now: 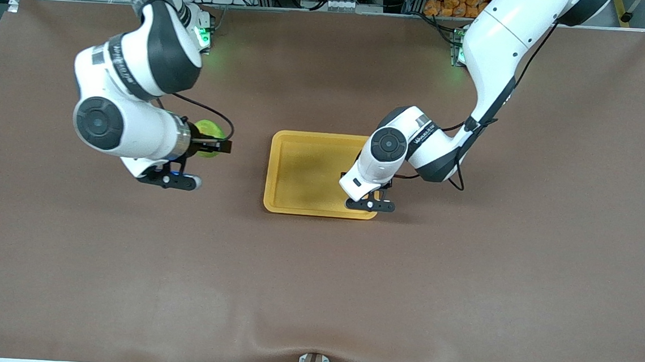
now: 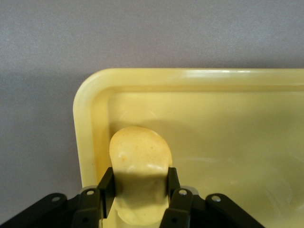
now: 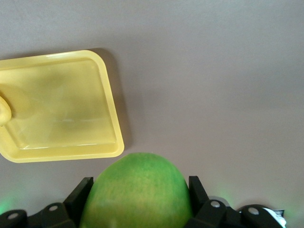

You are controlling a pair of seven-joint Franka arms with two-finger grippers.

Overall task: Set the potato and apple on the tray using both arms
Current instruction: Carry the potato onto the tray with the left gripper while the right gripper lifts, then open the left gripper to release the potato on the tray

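My left gripper (image 2: pixel 137 190) is closed on the potato (image 2: pixel 140 161). In the left wrist view the two dark fingers (image 2: pixel 105 187) clamp the yellow-orange piece from either side near the lower centre of the frame, and the potato juts out past the fingertips. It sits inside a rounded corner of the tray (image 2: pixel 190 76), close to the raised rim; I cannot tell whether it rests on the tray floor or hangs just above it.

In the front view my left arm (image 1: pixel 496 51) enters from the upper right of the frame and bends down to the tray's edge at centre frame. The left gripper (image 1: pixel 371 198) is over the tray corner that lies toward the left arm's end of the tabletop (image 1: pixel 314 294) and nearer to the camera. The potato itself is hidden there by the wrist.

My right gripper (image 3: pixel 140 199) is closed on the apple (image 3: pixel 137 190). In the right wrist view the green fruit fills the lower centre of the frame between the two fingers (image 3: pixel 197 190). The tray (image 3: pixel 61 152) shows at the left of that frame, its near corner almost touching the apple.

In the front view my right arm (image 1: pixel 138 60) occupies the upper left of the frame. The right gripper (image 1: pixel 211 144) holds the apple (image 1: pixel 208 130) over bare tabletop, between the right arm's end and the tray (image 1: pixel 278 166).
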